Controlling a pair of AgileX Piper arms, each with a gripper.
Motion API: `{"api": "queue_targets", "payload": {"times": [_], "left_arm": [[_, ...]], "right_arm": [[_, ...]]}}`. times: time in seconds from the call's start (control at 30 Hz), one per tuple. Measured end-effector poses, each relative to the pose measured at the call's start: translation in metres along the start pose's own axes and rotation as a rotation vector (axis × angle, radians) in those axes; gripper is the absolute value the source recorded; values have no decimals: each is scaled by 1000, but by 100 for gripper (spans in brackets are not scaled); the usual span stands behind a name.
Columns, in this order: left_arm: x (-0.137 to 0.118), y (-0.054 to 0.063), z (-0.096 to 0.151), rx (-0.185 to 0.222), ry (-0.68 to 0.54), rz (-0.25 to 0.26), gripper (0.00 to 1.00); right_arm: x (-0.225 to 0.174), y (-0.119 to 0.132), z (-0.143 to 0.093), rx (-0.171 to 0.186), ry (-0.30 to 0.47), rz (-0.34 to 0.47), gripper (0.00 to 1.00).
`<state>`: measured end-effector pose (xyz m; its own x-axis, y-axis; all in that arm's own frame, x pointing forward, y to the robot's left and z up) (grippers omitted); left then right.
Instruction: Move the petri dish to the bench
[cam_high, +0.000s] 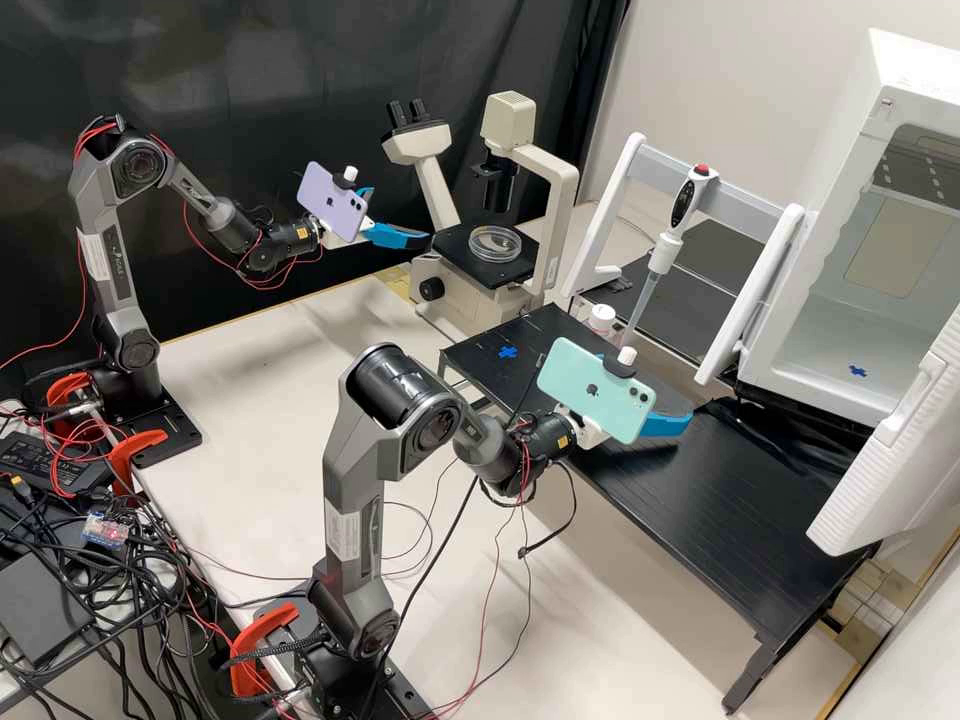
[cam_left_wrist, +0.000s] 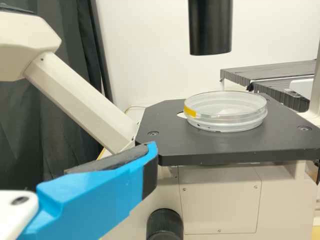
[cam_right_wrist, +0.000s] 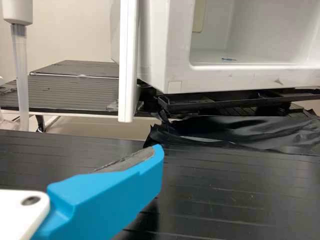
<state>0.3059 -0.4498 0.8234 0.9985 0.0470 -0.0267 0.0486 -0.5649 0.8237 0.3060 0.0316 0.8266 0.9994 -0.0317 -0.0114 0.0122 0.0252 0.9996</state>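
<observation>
Petri dish (cam_high: 495, 243) set on the microscope's black stage (cam_high: 455, 251), both grippers spread.
The clear dish (a dab of yellow is seen on its side) is held up flat by the stage, beneath the microscope's (cam_high: 508, 118) black upper tube, and is touched by neither gripper. The left gripper (cam_high: 402, 214) is poised near the stage, apart from the dish, with its jaws spread and nothing pinched. The right gripper (cam_high: 665, 424) is held above the black ridged bench (cam_high: 700, 510), its jaws parted too and nothing gripped; a pipette (cam_high: 660, 258) and an open white cabinet (cam_high: 905, 95) are seen beyond.
</observation>
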Motion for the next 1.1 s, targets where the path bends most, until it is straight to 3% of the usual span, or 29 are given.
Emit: {"api": "queue_targets", "payload": {"times": [0.37,0.63,0.93,1.1], "left_arm": [[0,0,0,0,0,0,100],[0,0,0,0,0,0,100],[0,0,0,0,0,0,100],[0,0,0,0,0,0,100]], "right_arm": [[-4,-6,-5,6,11,-15,100],[-18,-28,-48,-5,152,-68,100],[-27,-75,-110,-125,371,-160,100],[-24,-92,-140,-155,445,-164,100]]}}
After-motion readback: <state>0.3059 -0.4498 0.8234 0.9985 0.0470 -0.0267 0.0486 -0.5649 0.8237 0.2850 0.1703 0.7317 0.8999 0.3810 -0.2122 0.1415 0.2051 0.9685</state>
